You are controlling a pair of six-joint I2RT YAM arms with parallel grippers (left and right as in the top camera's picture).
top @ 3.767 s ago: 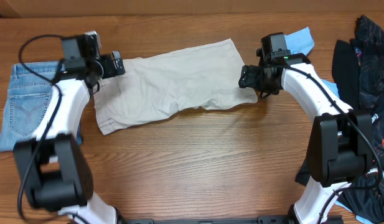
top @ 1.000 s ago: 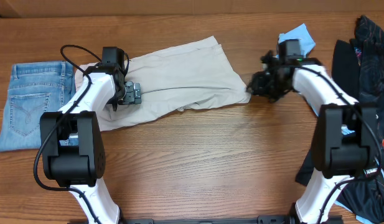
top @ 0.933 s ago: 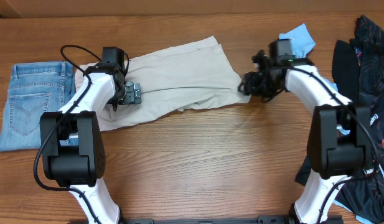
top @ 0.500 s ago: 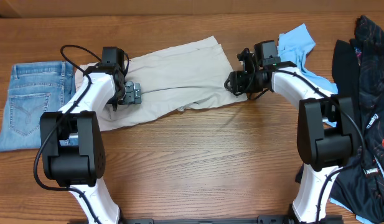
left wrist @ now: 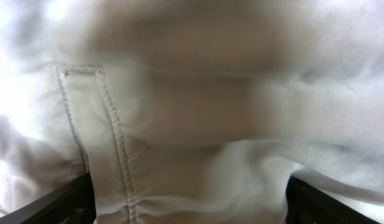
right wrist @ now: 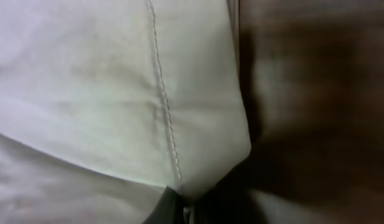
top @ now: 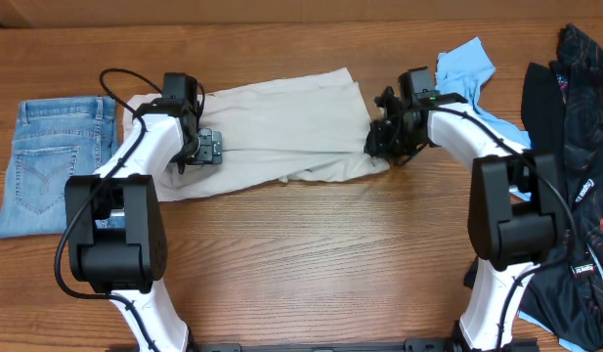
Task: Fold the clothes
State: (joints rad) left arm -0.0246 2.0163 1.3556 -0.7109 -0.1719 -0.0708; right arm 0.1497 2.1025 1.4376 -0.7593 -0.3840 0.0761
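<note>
Item: 1 pair of beige shorts (top: 281, 122), spread on the wooden table (top: 311, 254), upper centre, between the 2 arms. Long axis: left to right across the table, the right end tilted slightly toward the far edge; which end carries the waistband cannot be told. Left end effector (top: 205, 147): set down on the left part of the shorts, jaws wide; in the left wrist view its fingers (left wrist: 61, 202) stand far apart with seamed cloth filling the gap, nothing clamped. Right end effector (top: 377, 143): at the right-hand edge of the shorts, closed on the hem corner; in the right wrist view the stitched hem (right wrist: 163, 106) runs down into the dark fingertips. Governing relation: the whole body of the shorts lies to the left of the right end effector, along the long axis, and the right arm is nearer the free right end; that arm pulls that end rightward. Also present: folded jeans (top: 42, 156) at far left; light-blue shirt (top: 465, 61) behind the right arm; black garments (top: 575, 88) at far right, well apart.
</note>
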